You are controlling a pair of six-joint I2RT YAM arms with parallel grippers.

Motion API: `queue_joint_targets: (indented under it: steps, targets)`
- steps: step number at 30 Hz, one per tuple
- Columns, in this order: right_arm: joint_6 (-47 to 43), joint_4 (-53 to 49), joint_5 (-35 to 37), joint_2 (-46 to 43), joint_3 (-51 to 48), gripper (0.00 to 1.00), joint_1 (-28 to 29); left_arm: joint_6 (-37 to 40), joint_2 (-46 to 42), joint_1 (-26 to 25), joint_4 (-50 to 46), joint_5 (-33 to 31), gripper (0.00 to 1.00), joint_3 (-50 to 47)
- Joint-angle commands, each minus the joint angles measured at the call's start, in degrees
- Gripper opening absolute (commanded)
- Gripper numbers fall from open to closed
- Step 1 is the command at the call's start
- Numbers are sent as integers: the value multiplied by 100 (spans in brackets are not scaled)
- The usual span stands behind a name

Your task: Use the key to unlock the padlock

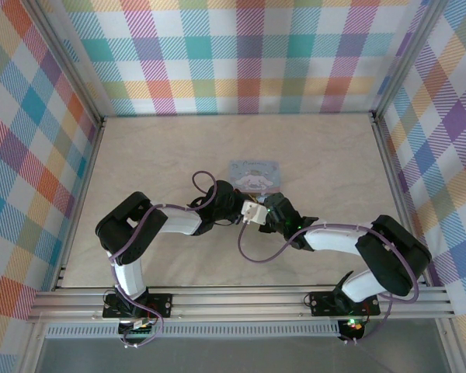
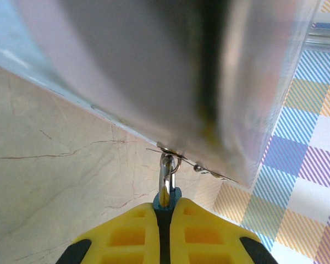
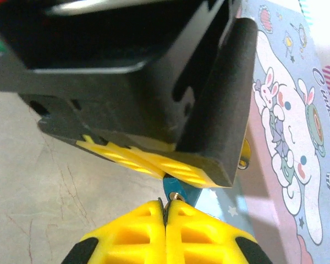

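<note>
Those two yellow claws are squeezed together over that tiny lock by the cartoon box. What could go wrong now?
1. The right gripper pinches the key with only a small tip showing, so it might slip or twist when turned.
2. The left gripper holds the padlock while its shackle hooks the tin. A push could swing the lock or drag the tin.
3. The grippers sit almost touching and could bump.

From above and behind my bases (image 1: 137,305), one camera looks down on the whole surface (image 1: 155,155). My wrist cameras sit very close, both on the padlock (image 3: 188,193).
</note>
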Motion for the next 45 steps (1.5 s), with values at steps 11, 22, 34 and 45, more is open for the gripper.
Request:
queue_joint_targets:
  steps: [11, 22, 34, 45]
  targets:
    - [1343, 58, 434, -121, 178, 0, 115, 7, 67, -69, -258, 291, 8, 46]
    - [2417, -130, 256, -389, 355, 0, 121, -11, 76, -67, -246, 295, 8, 29]
    - [3979, 747, -255, 1, -101, 0, 57, -18, 96, -69, -233, 300, 8, 21]
    - [4859, 882, -630, 34, -331, 0, -215, 23, 148, -68, -240, 291, 17, 52]
